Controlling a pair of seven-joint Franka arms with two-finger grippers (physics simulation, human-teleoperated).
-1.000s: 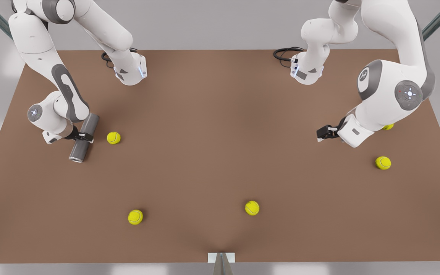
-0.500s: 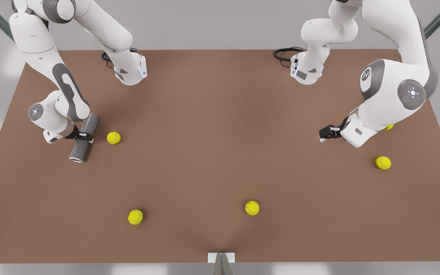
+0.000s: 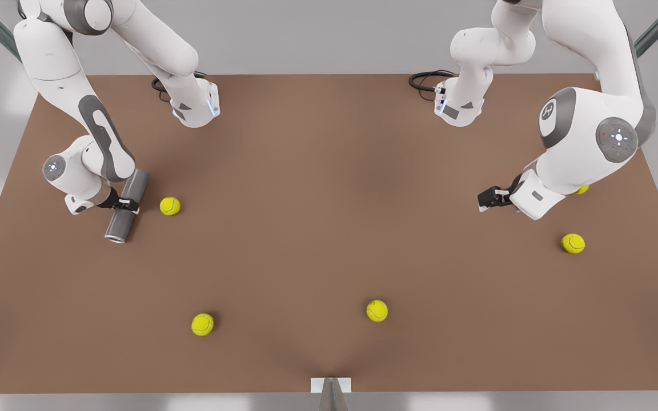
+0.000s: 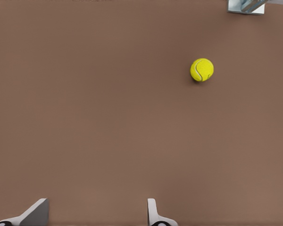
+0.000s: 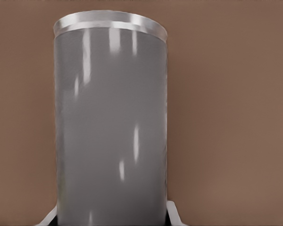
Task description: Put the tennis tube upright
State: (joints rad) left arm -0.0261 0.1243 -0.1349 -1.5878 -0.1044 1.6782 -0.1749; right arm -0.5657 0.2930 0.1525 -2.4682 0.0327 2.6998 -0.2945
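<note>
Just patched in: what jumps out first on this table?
The grey tennis tube lies flat near the front view's left edge, the right pincer clamped across its middle. The left pincer hangs open and idle at the front view's right. Yellow tennis balls dot the brown table.

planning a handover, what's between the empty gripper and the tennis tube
In the front view, one tennis ball sits beside the tennis tube, held by the right gripper; from there to the open left gripper the table is bare.

Five yellow tennis balls [image 3: 169,206] scattered (one half-hidden) on brown table [image 3: 329,228].
</note>
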